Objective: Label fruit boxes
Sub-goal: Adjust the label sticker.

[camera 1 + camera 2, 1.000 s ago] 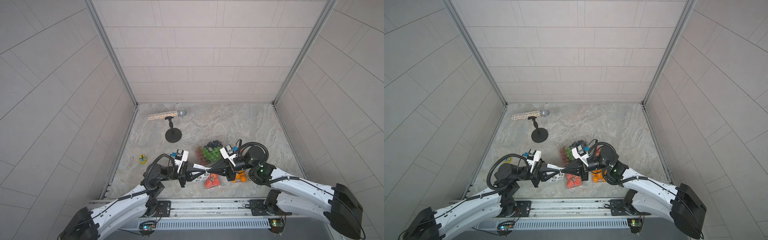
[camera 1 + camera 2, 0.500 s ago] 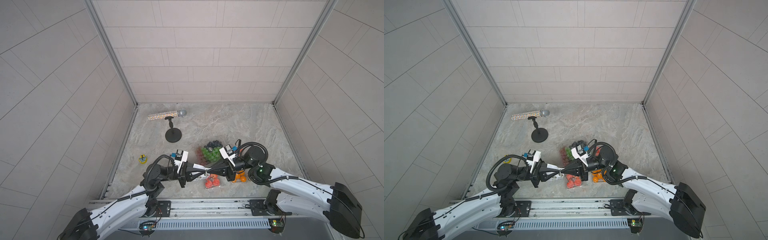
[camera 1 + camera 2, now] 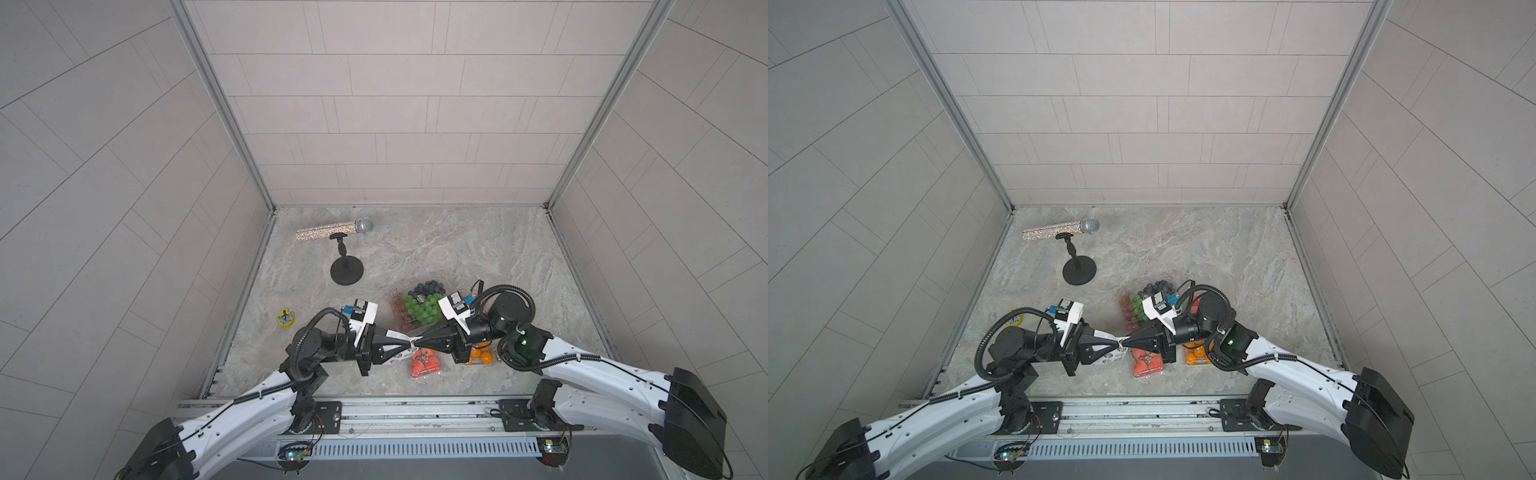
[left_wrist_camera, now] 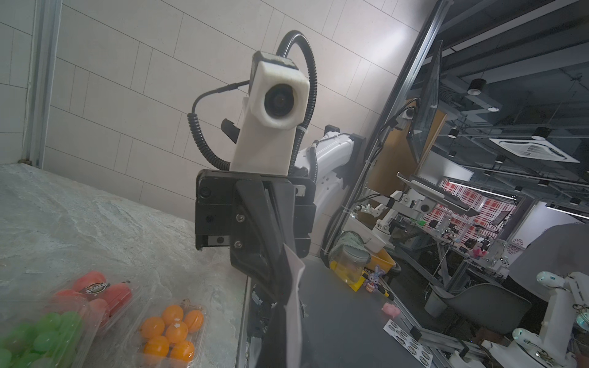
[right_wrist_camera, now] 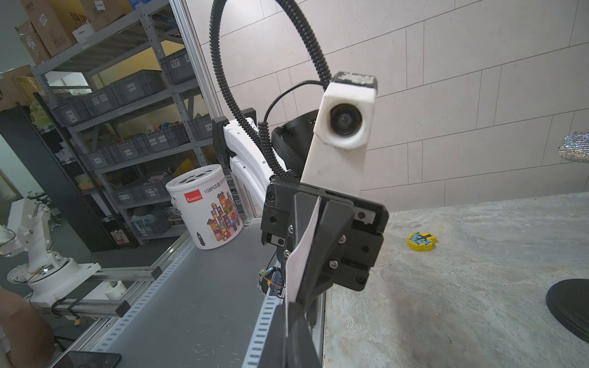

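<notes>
Left pincer, right pincer unmoved, tip to tip, both pinching sticker sheet.

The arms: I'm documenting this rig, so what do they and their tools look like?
Both the left arm and right arm have white links, black joints and black corrugated cables. The left tool and right tool are black tapering wedges, each topped by a white camera housing. A green light glows on the right arm.
</notes>
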